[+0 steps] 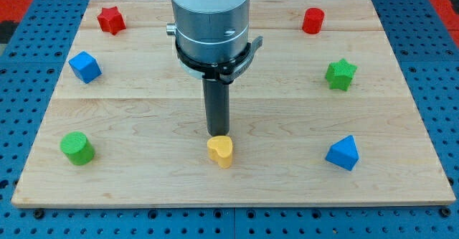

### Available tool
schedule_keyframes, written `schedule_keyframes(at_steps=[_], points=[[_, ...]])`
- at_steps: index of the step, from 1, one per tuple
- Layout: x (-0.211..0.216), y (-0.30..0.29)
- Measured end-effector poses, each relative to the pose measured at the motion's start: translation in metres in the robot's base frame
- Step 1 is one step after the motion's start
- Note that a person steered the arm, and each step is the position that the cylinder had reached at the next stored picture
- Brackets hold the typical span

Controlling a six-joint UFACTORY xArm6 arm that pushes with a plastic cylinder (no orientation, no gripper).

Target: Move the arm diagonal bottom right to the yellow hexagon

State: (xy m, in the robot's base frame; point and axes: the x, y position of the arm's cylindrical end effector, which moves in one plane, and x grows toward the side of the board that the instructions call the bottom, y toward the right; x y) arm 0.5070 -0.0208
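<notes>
The board [129,117] under my tip [216,135] is pale wood with a visible grain, smooth and matt, made of planks joined along faint seams. The rod [216,110] looks like dark matt plastic or rubber; above it sits a brushed grey metal cylinder [209,13] with a black clamp ring [215,63]. The yellow block [221,151], just below my tip, looks like matt plastic, as does the green cylinder [77,148] far to its left.

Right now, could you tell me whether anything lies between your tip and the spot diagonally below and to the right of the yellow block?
The yellow block does. My tip sits just above the yellow block, almost touching it. The wood at its lower right is bare; the nearest piece that way, the blue block, stands far off toward the view's right.
</notes>
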Motion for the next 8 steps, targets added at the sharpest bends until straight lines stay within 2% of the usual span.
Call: schedule_keyframes(at_steps=[2, 3, 4, 6, 7, 8], points=[[-0.012, -0.002], [-0.049, -0.005], [-0.06, -0.004], [-0.06, -0.003], [-0.067, 0.009], [-0.085, 0.055]])
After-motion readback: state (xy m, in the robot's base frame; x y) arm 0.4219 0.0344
